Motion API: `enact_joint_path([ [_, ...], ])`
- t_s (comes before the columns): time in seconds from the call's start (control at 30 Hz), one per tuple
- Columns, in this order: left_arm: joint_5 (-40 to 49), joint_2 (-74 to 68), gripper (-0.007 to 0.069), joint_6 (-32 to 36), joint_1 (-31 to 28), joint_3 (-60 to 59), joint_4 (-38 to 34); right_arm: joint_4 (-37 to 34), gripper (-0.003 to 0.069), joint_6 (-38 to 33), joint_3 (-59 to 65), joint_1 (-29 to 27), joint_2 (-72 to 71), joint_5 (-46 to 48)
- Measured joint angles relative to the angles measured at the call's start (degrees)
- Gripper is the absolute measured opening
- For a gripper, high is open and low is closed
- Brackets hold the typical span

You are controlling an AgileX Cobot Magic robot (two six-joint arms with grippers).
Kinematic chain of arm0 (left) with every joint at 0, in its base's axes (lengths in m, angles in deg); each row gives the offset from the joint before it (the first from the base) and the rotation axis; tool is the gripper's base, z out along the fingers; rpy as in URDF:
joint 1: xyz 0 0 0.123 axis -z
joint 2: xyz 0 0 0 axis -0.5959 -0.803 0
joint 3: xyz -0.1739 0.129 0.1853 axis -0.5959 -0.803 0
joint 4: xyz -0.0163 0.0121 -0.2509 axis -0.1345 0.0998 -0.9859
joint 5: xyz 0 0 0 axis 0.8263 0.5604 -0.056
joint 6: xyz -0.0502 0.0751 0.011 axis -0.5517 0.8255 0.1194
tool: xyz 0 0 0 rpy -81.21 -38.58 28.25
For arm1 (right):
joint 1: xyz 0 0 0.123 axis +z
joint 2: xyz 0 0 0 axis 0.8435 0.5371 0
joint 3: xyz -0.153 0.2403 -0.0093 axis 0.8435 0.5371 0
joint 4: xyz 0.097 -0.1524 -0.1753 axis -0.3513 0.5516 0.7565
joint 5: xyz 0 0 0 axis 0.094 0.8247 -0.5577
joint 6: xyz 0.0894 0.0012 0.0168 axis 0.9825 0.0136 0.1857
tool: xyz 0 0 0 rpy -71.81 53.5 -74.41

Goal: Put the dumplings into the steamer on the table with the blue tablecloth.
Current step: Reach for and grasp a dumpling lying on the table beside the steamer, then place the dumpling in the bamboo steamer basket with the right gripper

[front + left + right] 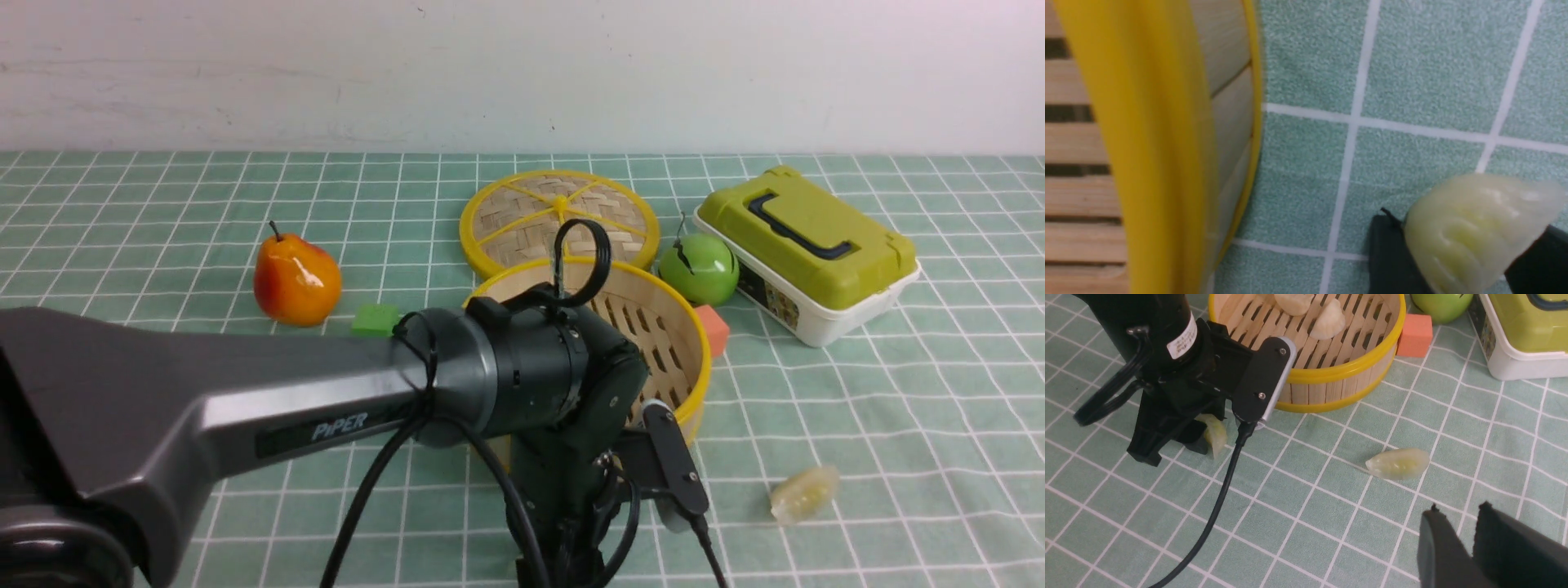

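Far left, pear (295, 280) and green cube (375, 319) sit on the cloth (122, 212) covering the bench; they are clutter, not part of the job. The left arm (245, 392) reaches across in front of the steamer (653, 327) and points down. The left fingers (1388, 253) pinch a dumpling (1478, 232) from both sides, low at the cloth and just outside the steamer wall. Cannot tell if it is off the cloth yet. Gripping that close to the wall likely means only a short lift over the yellow rim. The lid (559, 220) lies flat behind the steamer, off it, so the basket is open for loading. Two dumplings (1327, 320) already lie on the slats inside, so the task looks about half done. Apple (698, 268) and orange cube (713, 328) sit just beside the steamer's right side, and the box (808, 249) is further right; all are outside the loading path. A second dumpling (804, 494) lies loose on the cloth right of the steamer, apart from it. The right fingers (1445, 547) hang near it with only a narrow gap between them and nothing held, probably keeping back so the arms do not clash at the rim.
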Motion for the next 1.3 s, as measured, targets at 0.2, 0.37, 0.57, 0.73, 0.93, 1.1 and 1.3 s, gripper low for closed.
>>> enact_joint_path([
  [0.2, 2.26, 0.27, 0.0203, -9.54, 0.00, 1.08, 1.05, -0.05, 0.0149, 0.00, 0.00, 0.00, 0.00, 0.18],
  [0.37, 9.58, 3.57, 0.0203, -19.24, -0.63, 9.32, 1.55, -0.16, 0.0149, 0.00, 0.00, 0.00, 0.00, 0.05],
  [0.57, 10.56, 4.32, 0.0199, -30.51, -8.34, 22.97, -2.45, -1.13, 0.0149, 0.00, 0.00, 0.00, 0.00, -1.78],
  [0.73, 8.74, -0.59, 0.0197, -33.17, -14.96, 27.51, -7.53, -1.25, 0.0153, 0.00, 0.00, 0.00, 0.00, -1.99],
  [0.93, 7.73, -8.35, 0.0196, -36.89, -18.61, 27.95, -8.48, -1.29, 0.0160, 0.00, 0.00, 0.00, 0.18, -0.31],
  [1.1, 7.60, -10.70, 0.0227, -37.32, -18.85, 27.95, -8.07, -1.29, 0.0163, 0.66, -0.35, 0.00, 3.06, 2.08],
  [1.3, 12.29, -10.55, 0.0419, -37.32, -18.85, 30.98, -7.99, -0.55, 0.0167, 3.93, -6.55, 0.00, 11.69, 6.66],
])
